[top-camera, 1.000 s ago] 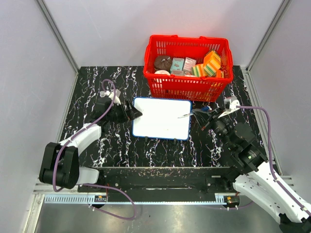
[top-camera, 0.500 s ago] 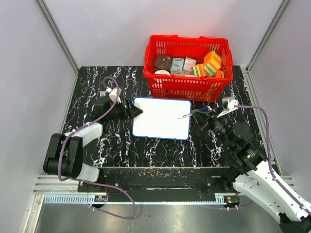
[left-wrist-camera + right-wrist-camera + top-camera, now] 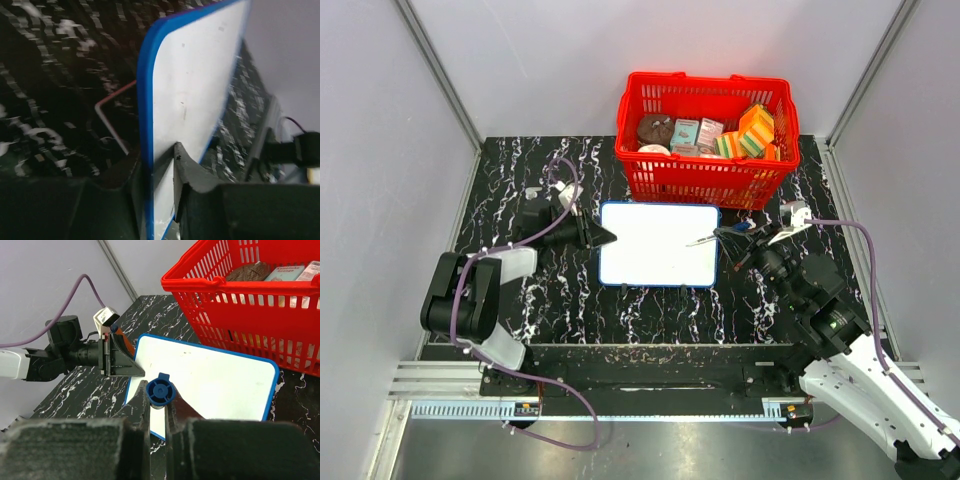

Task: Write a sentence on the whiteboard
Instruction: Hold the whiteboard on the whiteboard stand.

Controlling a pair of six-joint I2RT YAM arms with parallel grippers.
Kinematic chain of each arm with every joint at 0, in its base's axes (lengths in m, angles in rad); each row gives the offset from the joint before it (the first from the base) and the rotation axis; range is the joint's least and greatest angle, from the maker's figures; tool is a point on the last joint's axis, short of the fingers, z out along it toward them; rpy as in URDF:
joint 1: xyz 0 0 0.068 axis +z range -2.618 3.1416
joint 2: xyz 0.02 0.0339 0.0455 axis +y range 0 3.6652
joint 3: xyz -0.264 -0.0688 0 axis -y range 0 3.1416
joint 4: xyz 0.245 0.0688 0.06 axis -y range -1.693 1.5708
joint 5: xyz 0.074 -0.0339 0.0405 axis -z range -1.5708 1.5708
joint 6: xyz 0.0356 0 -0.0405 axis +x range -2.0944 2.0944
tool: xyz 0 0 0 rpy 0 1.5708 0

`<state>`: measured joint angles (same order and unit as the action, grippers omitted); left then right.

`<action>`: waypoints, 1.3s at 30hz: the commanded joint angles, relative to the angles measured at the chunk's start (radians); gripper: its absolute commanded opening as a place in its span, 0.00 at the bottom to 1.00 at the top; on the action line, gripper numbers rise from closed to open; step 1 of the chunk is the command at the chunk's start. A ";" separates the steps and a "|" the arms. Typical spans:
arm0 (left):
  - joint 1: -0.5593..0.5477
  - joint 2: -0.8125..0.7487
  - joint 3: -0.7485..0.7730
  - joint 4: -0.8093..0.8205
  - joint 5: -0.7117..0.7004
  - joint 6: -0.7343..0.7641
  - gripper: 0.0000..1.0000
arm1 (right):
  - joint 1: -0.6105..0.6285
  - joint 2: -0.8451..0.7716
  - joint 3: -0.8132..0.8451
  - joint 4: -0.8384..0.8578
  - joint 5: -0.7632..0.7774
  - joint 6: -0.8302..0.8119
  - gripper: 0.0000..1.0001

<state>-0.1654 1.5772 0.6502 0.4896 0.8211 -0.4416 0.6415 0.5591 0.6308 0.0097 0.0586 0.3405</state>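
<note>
Items counted: one whiteboard (image 3: 658, 250), one red basket (image 3: 705, 182), one blue marker (image 3: 160, 391), two claws.

The whiteboard lies at the centre of the black marbled counter (image 3: 570, 300), just near of the basket, which sits at the far edge and holds several packets.

The left claw (image 3: 598, 236) is at the board's left edge. The left wrist view shows it clenched on the blue frame, one finger (image 3: 192, 172) pressed against the white face.

The right claw (image 3: 156, 407), by the board's right edge, is grasping the marker, which points over the board.
</note>
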 commanded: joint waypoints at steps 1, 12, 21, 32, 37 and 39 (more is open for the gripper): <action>0.001 0.018 0.078 -0.032 0.053 0.107 0.13 | 0.004 -0.010 0.009 0.018 -0.016 -0.008 0.00; 0.006 -0.081 -0.087 0.024 -0.065 0.144 0.00 | 0.003 -0.013 -0.008 0.026 -0.008 -0.017 0.00; 0.012 -0.233 -0.158 -0.033 -0.272 0.256 0.00 | 0.003 -0.001 -0.014 0.029 -0.025 -0.015 0.00; 0.012 -0.275 -0.184 -0.112 -0.358 0.213 0.00 | 0.004 -0.001 -0.016 0.027 -0.045 -0.012 0.00; 0.012 -0.255 -0.172 -0.106 -0.352 0.219 0.00 | 0.004 -0.011 -0.023 0.024 -0.046 -0.006 0.00; 0.012 -0.241 -0.158 -0.109 -0.329 0.228 0.00 | 0.004 -0.022 -0.023 0.016 -0.045 -0.008 0.00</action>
<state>-0.1799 1.3033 0.4934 0.3931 0.7689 -0.4244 0.6415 0.5549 0.6098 0.0063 0.0322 0.3370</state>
